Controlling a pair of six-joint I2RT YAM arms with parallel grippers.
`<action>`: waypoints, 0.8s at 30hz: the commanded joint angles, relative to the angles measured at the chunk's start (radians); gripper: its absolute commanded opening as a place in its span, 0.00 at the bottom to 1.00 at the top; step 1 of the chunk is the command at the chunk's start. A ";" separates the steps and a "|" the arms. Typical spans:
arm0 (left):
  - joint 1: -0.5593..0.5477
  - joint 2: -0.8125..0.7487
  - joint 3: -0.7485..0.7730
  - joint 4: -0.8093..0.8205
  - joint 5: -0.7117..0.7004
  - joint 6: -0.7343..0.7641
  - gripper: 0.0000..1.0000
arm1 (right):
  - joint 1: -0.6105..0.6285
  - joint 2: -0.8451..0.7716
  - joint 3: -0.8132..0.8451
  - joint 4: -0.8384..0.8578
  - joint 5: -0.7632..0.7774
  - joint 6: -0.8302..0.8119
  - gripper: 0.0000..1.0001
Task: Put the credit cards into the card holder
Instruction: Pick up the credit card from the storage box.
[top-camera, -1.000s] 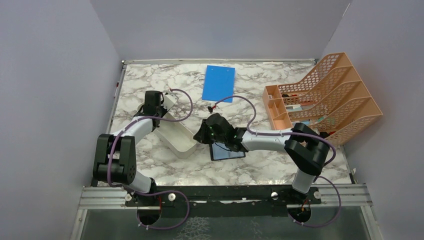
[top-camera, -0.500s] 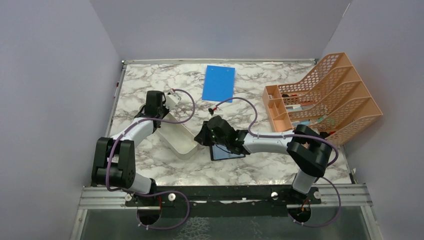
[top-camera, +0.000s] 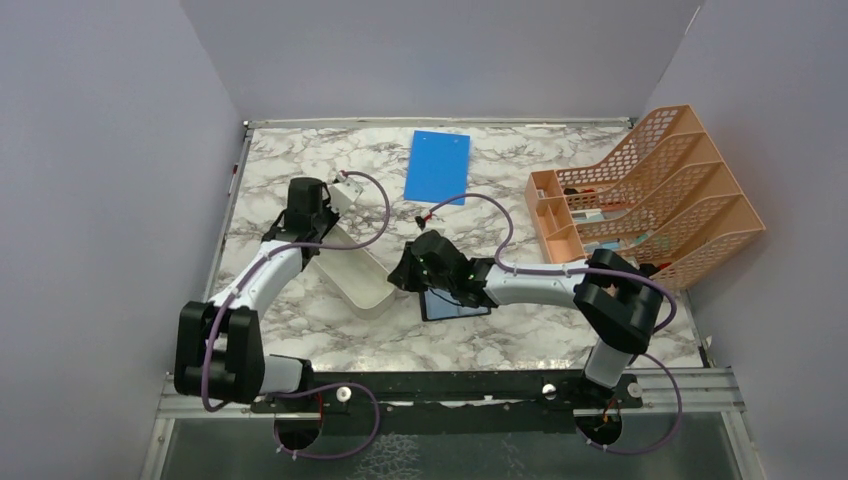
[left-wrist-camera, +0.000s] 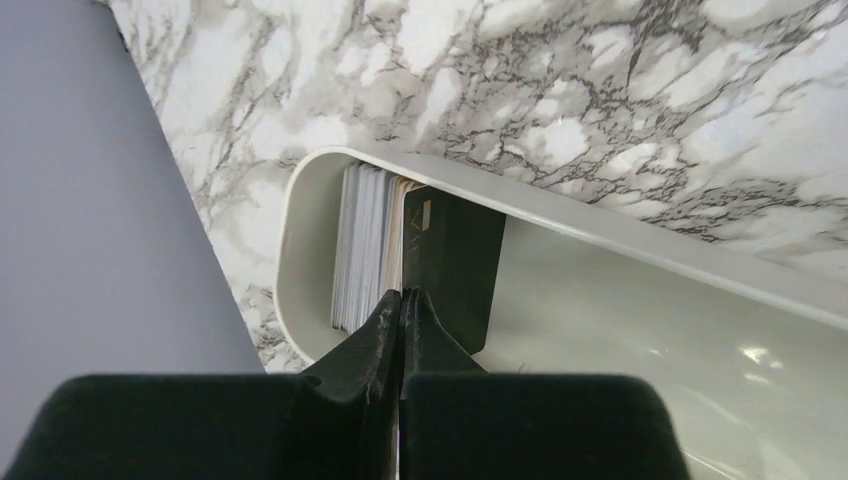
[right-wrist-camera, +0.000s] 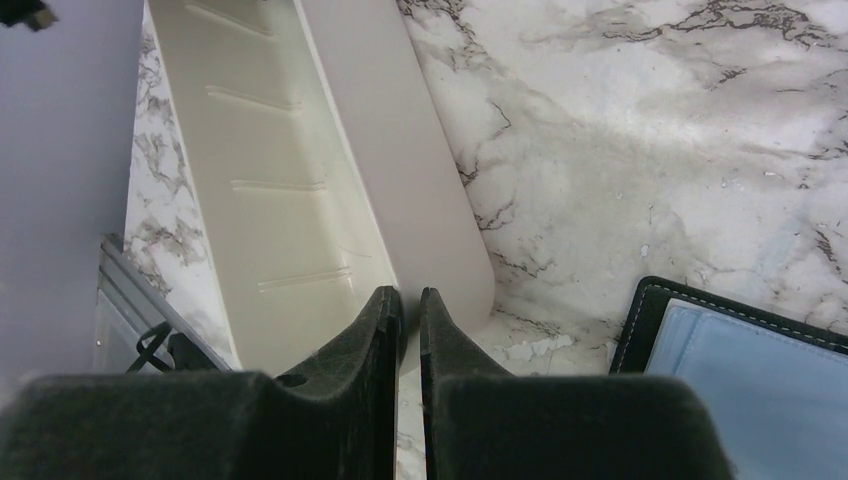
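Several credit cards (left-wrist-camera: 365, 245) stand on edge in the rounded end of a white tray (left-wrist-camera: 620, 230), with a dark card (left-wrist-camera: 455, 260) leaning beside them. My left gripper (left-wrist-camera: 402, 296) reaches into that end (top-camera: 300, 228), shut on the edge of a pale card between the stack and the dark card. The card holder (right-wrist-camera: 740, 350) lies open on the marble, black-rimmed with a grey-blue inside (top-camera: 455, 303), partly under my right arm. My right gripper (right-wrist-camera: 405, 295) sits at the tray's near end (top-camera: 400, 272), its fingers a narrow gap apart on the tray's wall (right-wrist-camera: 440, 200).
A large blue board (top-camera: 438, 165) lies at the back centre. An orange mesh rack (top-camera: 650, 190) stands at the right. Grey walls close in the left, back and right sides. The white tray (top-camera: 360, 290) lies slantwise between the arms.
My left gripper's fingers have closed at the card stack, and the left arm has shifted slightly. The right arm has hardly moved.
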 joint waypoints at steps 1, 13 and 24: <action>0.004 -0.145 0.048 0.020 0.108 -0.140 0.00 | 0.021 0.035 0.031 -0.127 -0.006 0.067 0.09; 0.004 -0.433 0.027 0.160 0.257 -0.642 0.00 | 0.021 -0.069 0.069 -0.173 -0.020 0.037 0.27; 0.002 -0.485 -0.002 0.159 0.554 -1.229 0.00 | 0.021 -0.323 -0.029 -0.398 0.051 -0.223 0.48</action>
